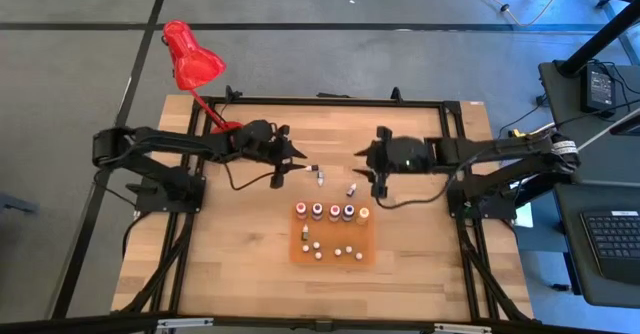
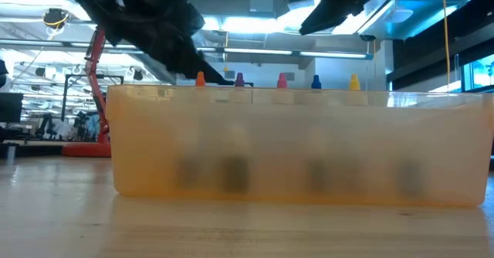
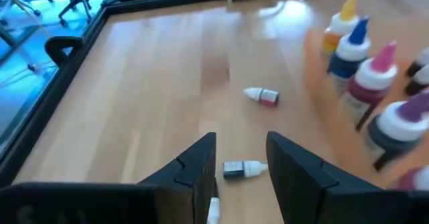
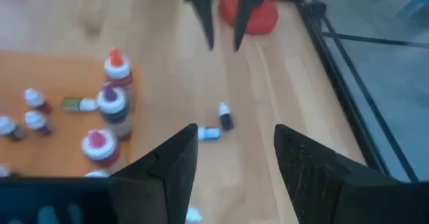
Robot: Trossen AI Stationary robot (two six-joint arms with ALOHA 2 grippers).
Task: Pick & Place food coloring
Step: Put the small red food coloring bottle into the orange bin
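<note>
From table height, the front wall of a translucent orange tray (image 2: 301,150) blocks your view: only coloured bottle tips show above its rim, and the bottles behind it are dim blurs. Both arms are cut off at the top of that view, so read them from overhead. In the left wrist view, one small bottle is half hidden beside the near finger.

The left gripper (image 1: 296,160) hangs above the table at about 10 o'clock from the orange mat (image 1: 333,252). Its jaws stand apart with nothing between them. Through the gap you see a small white-capped dropper (image 3: 244,169) lying on its side on the wood below; a second dropper (image 3: 262,96) lies farther off, clear of the mat.

The right gripper (image 1: 366,164) hangs at about 1 o'clock from the mat, jaws apart and empty. Two small bottles (image 4: 219,125) lie on the bare wood below and ahead of it, close together.

The remaining food coloring (image 1: 330,212) stands on the mat: a row of taller bottles along its far edge and small bottles scattered nearer. Three loose bottles lie between the two grippers, just beyond the mat's far edge.

A red desk lamp (image 1: 190,56) stands at the table's far left corner.
</note>
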